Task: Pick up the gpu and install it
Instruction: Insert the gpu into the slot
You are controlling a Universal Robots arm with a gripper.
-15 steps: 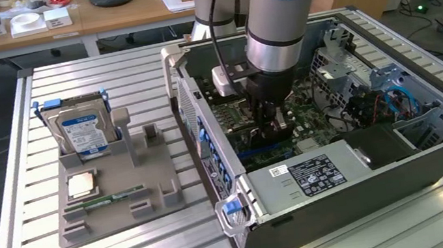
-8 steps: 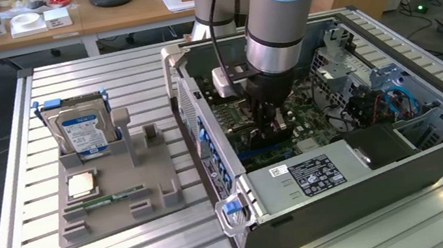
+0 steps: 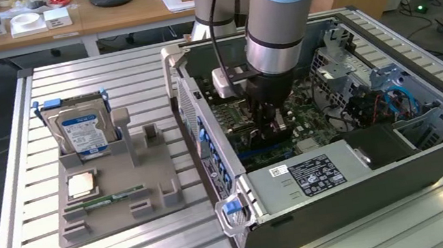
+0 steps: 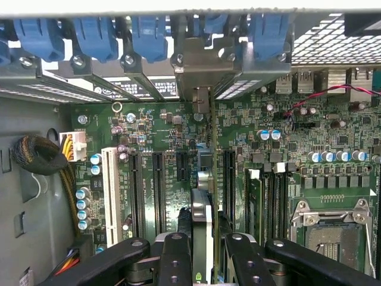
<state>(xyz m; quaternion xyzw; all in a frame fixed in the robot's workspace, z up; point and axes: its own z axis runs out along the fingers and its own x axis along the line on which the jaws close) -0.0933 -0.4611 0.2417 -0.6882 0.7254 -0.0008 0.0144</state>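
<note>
The gpu [image 4: 202, 202] held edge-on in the gripper [image 4: 207, 253], inside the open computer case [image 3: 304, 204]
The fingers [image 4: 176, 262] are closed on the card's sides; ahead of the gripper its silver bracket meets the rear slot frame, with the green motherboard [image 4: 161, 131] beneath

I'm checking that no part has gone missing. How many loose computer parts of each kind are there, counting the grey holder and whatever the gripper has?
hard drive: 1
processor chip: 1
memory stick: 1
gpu, held in the gripper: 1
Total: 4
</note>
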